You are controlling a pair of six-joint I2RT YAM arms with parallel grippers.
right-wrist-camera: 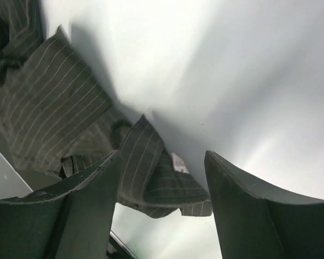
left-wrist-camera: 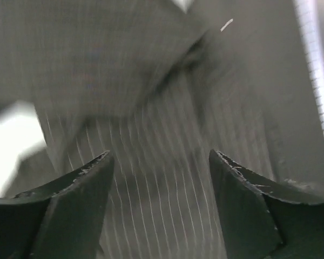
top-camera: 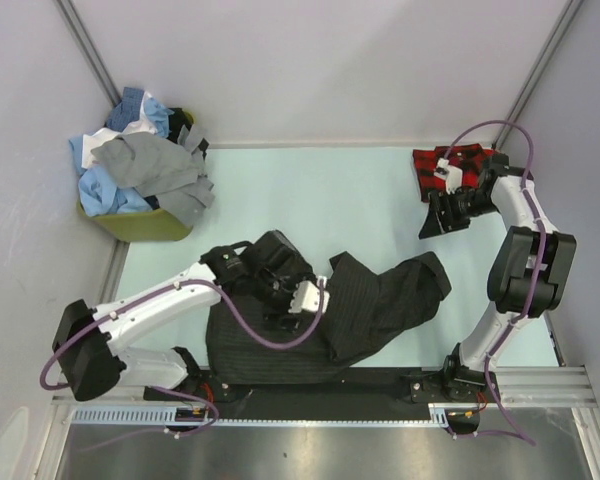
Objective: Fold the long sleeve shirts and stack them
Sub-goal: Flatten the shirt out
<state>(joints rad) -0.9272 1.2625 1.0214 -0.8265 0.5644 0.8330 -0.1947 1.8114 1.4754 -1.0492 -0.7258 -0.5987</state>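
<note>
L fingers (left-wrist-camera: 81, 189) are standing wide apart, gripping nothing, hovering over the charcoal pinstripe shirt (top-camera: 350, 310), which is spreading beneath and to the R of them. R gripper (top-camera: 442, 225) is also gaping, empty, w/ the red-and-black plaid shirt (top-camera: 450, 160) lying just behind it. A small white tag (right-wrist-camera: 179, 162) is showing on the pinstripe cloth; writing too small to read. Other shirts (top-camera: 140, 170) are sitting heaped in a green bin (top-camera: 145, 228), well apart.
</note>
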